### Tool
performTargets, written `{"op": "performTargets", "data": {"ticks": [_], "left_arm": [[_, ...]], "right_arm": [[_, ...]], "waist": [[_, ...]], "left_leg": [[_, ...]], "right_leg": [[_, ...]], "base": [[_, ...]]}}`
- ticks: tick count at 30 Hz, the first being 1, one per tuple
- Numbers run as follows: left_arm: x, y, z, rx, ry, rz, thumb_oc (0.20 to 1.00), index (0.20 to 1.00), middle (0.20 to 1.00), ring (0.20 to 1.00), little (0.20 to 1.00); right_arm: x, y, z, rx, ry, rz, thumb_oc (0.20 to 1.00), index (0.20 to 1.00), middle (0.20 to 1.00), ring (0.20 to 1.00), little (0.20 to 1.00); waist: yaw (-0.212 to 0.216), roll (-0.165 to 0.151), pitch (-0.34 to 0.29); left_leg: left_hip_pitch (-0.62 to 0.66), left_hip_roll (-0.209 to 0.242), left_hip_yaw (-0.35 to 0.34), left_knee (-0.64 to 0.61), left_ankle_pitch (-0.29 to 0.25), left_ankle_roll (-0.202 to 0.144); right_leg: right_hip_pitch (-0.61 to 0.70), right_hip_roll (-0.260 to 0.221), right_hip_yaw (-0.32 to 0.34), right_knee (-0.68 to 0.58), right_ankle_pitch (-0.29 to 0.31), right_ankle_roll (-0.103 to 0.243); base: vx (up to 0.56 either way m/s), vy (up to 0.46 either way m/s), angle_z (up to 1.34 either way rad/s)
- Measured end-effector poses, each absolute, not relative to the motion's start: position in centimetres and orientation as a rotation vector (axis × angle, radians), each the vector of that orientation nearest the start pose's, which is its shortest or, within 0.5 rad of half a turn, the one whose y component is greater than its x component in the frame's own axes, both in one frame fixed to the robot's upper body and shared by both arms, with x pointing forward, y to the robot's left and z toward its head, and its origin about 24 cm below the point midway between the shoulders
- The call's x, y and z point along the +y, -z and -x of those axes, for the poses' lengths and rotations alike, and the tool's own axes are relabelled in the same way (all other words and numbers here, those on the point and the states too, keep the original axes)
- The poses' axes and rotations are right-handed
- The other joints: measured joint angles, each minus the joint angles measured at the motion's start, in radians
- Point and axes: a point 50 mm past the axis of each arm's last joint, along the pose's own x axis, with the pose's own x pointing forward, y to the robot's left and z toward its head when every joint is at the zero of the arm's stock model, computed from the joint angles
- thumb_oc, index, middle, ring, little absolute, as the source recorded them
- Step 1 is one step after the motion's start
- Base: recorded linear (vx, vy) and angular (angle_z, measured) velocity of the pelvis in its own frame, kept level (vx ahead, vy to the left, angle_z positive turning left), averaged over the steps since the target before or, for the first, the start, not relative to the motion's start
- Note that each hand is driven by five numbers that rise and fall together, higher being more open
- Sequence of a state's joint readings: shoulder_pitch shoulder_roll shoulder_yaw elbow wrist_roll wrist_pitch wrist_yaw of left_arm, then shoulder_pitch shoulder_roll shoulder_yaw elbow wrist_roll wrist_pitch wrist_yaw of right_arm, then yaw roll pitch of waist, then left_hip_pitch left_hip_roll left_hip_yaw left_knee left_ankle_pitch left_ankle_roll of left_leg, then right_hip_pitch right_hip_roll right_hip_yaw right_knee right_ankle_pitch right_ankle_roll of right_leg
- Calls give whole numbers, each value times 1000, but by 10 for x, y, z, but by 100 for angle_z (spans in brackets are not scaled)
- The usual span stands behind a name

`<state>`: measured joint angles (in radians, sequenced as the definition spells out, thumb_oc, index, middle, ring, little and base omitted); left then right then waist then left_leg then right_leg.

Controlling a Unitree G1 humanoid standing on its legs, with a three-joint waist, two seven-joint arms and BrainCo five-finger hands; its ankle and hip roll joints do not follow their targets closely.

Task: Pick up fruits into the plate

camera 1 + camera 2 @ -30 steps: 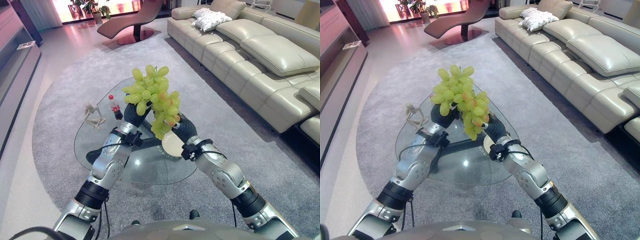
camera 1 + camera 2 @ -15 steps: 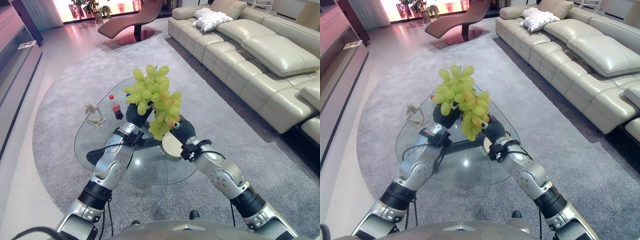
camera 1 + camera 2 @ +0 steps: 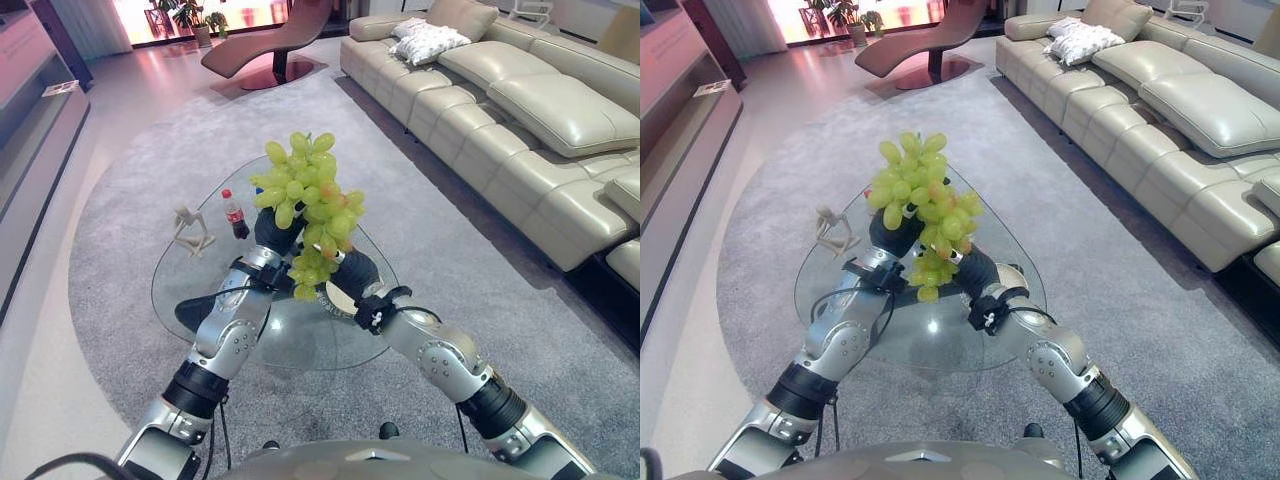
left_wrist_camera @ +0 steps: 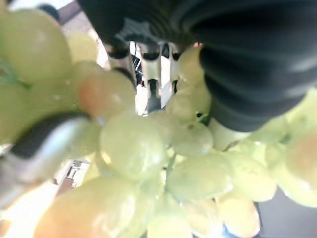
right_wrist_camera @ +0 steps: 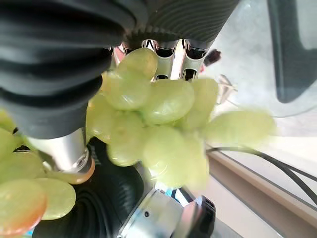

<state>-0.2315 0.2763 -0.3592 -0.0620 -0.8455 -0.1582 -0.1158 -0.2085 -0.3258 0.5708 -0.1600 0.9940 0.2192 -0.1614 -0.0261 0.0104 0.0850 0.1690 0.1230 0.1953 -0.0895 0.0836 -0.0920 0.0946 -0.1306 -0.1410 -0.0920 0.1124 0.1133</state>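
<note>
A big bunch of green grapes is held up above the glass table between both hands. My left hand grips it from the left, fingers and thumb curled into the grapes. On the other side my right hand is closing on the lower part, with grapes between its fingers and thumb. The bunch's tip hangs high above a white plate, mostly hidden under the right hand.
A small red-capped cola bottle and a pale figurine stand on the table's far left part. A cream sofa runs along the right. A lounge chair is at the back, at the edge of the grey rug.
The bunch now hangs lower, its tip nearer the plate. The right hand has moved left and covers more of the plate.
</note>
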Motion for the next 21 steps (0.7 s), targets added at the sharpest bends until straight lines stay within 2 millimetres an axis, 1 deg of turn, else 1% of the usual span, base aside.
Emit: {"op": "performTargets", "data": {"ticks": [7, 21], "left_arm": [[101, -108, -275, -224, 517, 559, 200, 200, 200, 200, 200], [100, -103, -276, -211, 504, 559, 200, 200, 200, 200, 200]], "right_arm": [[-48, -66, -238, 334, -610, -521, 200, 200, 200, 200, 200], [-49, -63, -239, 345, -605, -519, 200, 200, 200, 200, 200]], "waist": [[1, -11, -10], [1, -12, -10]], "left_leg": [[0, 0, 0, 0, -1, 1], [-1, 0, 0, 0, -1, 1]], "right_leg": [[0, 0, 0, 0, 0, 0], [0, 0, 0, 0, 0, 0]], "base": [[0, 0, 0], [0, 0, 0]]}}
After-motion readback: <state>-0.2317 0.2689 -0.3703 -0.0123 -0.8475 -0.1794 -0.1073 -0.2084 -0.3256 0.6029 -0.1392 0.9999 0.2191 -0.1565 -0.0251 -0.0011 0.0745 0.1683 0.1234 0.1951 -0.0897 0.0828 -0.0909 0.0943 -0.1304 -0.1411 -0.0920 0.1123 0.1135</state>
